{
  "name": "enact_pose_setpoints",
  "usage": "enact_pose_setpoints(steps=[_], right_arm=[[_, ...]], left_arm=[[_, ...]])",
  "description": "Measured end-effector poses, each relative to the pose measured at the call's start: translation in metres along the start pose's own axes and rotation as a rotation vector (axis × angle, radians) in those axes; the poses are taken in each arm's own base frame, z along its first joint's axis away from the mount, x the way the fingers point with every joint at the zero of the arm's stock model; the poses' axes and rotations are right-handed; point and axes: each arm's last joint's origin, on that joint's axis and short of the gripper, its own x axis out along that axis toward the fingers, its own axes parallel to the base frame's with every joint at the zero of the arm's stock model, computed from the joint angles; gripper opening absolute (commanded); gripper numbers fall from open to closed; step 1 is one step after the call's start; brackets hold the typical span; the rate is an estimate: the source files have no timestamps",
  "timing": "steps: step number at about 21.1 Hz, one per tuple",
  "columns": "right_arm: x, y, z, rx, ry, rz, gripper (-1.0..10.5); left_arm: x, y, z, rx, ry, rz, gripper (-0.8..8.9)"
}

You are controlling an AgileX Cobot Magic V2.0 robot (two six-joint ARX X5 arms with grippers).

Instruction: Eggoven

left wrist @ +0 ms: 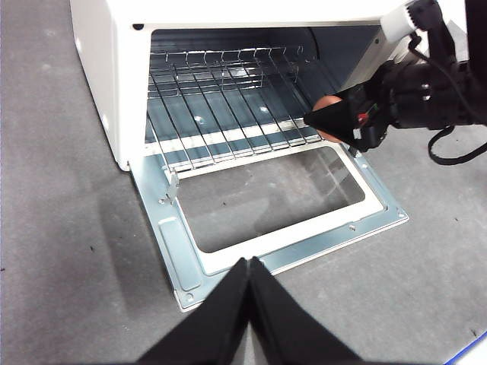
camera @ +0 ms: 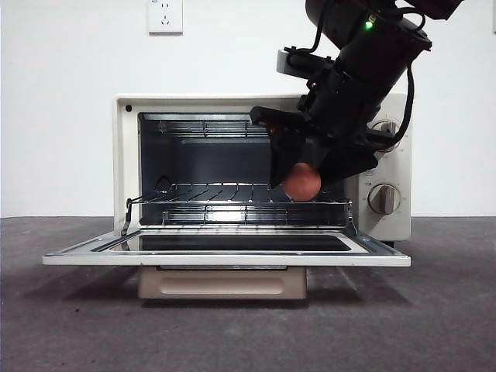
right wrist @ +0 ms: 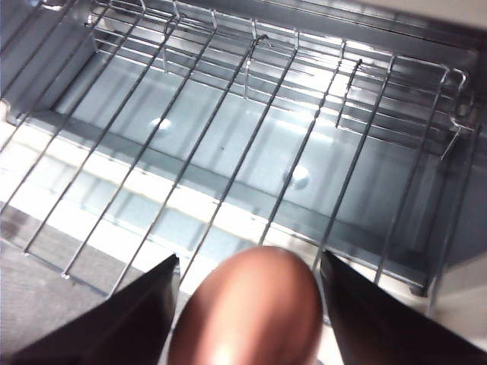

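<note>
Now your right gripper (right wrist: 247, 285) clamps the egg (camera: 301, 183) over the open oven's (camera: 128, 147) rack (right wrist: 251, 137); your left gripper (left wrist: 249, 268) waits, jaws together.

Front view is evenly lit and sharp, with a bright white wall and no blown highlights. A soft shadow sits under the open oven door (camera: 225, 260) on the dark table (camera: 77, 325); the oven (camera: 128, 155) cavity is dim and bluish. The right gripper (camera: 298, 174) and its arm read as near-black silhouette with little detail, apart from a small green LED glowing on the arm. Left wrist view is bright, colours slightly washed, mild bending toward the edges; left gripper (left wrist: 249, 262) is dark and soft-edged. Right wrist view: the egg (right wrist: 247, 315) is close and blurred, the wire rack (right wrist: 251, 144) is sharper, and glare spots shine off the metal floor.
</note>
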Motion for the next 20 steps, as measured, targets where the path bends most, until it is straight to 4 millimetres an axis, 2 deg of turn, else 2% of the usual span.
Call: enact_pose_setpoints(steps=[8,15,20], right_arm=[[-0.028,-0.002,0.014,0.012,-0.082,-0.009,3.2],[-0.033,0.002,0.013,0.001,-0.067,-0.001,3.2],[-0.059,0.003,0.021,0.005,-0.126,0.014,3.2]], left_arm=[[0.0,0.0,0.0,-0.001,0.0,0.0,0.06],[0.001,0.0,0.0,-0.005,0.002,0.0,0.06],[0.017,0.002,0.006,-0.009,0.025,0.005,0.06]])
